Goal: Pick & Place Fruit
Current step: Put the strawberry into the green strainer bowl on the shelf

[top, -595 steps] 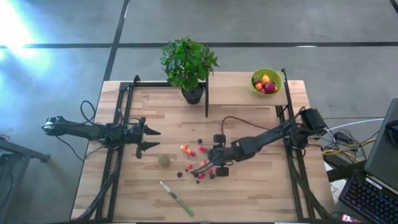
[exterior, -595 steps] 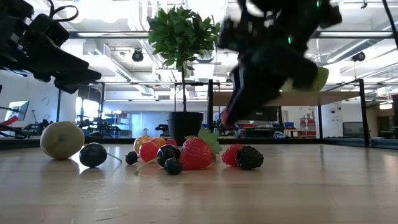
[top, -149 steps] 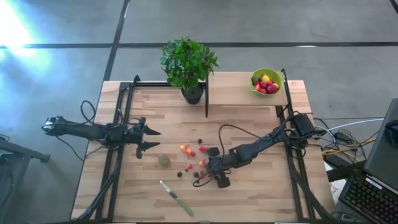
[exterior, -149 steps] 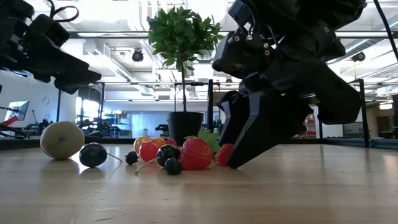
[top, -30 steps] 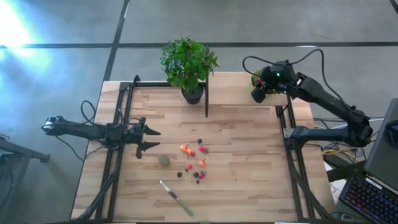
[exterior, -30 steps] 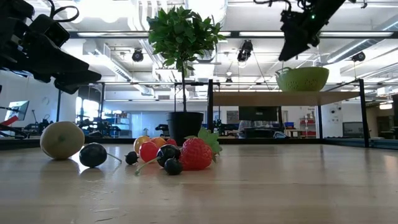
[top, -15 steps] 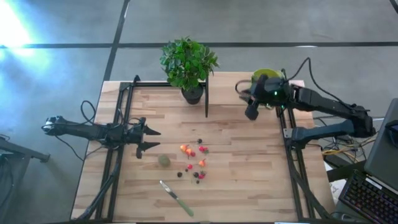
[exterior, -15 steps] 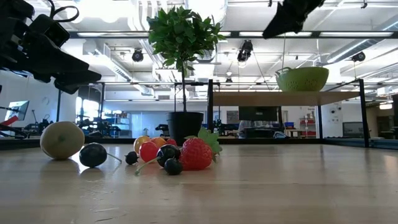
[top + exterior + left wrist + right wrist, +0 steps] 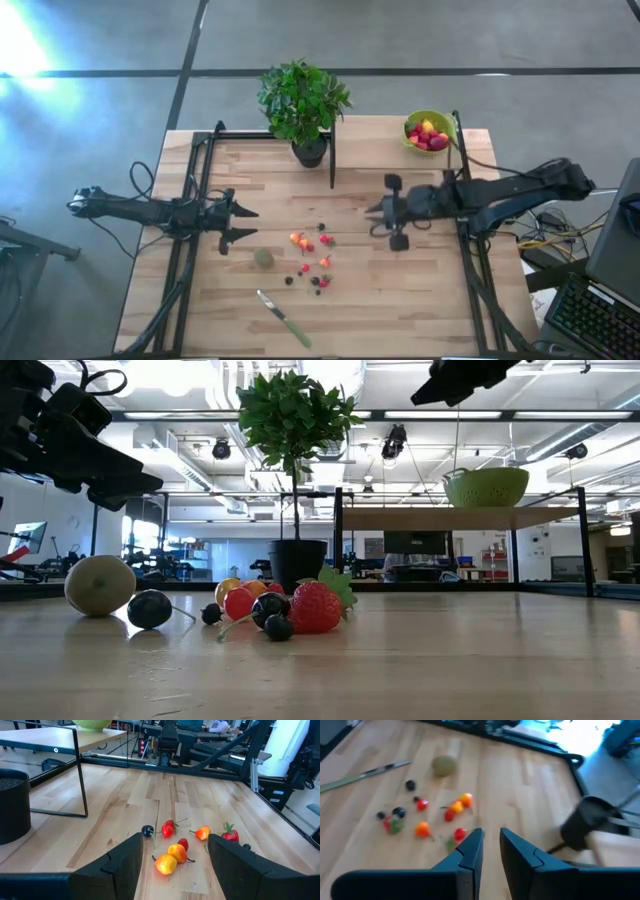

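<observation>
Small toy fruit (image 9: 310, 262) lie loose on the wooden table's middle: red and orange berries (image 9: 457, 807), dark berries (image 9: 150, 609), a strawberry (image 9: 316, 607) and a dull-green ball (image 9: 263, 257). More fruit fills the lime-green bowl (image 9: 428, 130) on the far-right shelf. My right gripper (image 9: 373, 219) hovers right of the cluster, pointing at it, with a narrow gap between its fingers (image 9: 491, 837) and nothing in it. My left gripper (image 9: 240, 222) waits open at the table's left, aimed at the fruit (image 9: 172, 852).
A potted plant (image 9: 303, 105) stands at the table's far middle, beside a thin black frame post (image 9: 332, 155). A green-handled knife (image 9: 285, 320) lies near the front edge. Black rails (image 9: 465, 230) run along both table sides. Bare wood lies between my right gripper and the fruit.
My right gripper has swung from above the bowl at the far right toward the table's middle, coming nearer and lower, and has turned from pointing steeply down to pointing left toward the fruit cluster. The fruit on the table have not moved.
</observation>
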Tool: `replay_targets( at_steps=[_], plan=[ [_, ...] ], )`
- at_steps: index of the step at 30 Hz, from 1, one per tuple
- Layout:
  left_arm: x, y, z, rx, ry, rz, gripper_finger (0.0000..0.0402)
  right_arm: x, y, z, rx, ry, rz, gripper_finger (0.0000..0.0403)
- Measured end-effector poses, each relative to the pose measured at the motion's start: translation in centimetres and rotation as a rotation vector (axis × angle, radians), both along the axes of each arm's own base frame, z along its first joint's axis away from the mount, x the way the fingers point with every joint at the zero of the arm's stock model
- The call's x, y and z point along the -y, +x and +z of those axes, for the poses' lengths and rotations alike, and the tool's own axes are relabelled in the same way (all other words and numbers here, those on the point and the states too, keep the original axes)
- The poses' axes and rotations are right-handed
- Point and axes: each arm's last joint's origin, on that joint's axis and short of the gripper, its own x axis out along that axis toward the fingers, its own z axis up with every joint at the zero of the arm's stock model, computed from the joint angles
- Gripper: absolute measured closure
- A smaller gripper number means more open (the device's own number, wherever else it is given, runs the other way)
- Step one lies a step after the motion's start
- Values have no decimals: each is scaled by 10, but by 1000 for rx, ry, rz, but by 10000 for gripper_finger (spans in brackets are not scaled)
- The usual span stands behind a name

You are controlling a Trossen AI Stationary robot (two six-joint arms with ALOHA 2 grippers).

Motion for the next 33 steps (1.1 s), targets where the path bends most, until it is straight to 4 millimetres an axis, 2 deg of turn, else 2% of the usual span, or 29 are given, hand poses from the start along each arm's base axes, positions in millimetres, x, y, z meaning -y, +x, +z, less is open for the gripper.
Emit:
replay_targets(
  at_steps=[11, 18, 33],
  plan=[
    [0, 0, 0, 0, 0, 0, 172, -36, 37, -54, -103, -80, 144, 315],
    [0, 0, 0, -1, 0, 0, 172, -43, 58, -81, -126, -98, 155, 286],
    [0, 0, 0, -2, 0, 0, 172, -51, 87, -136, -180, -95, 147, 243]
  ],
)
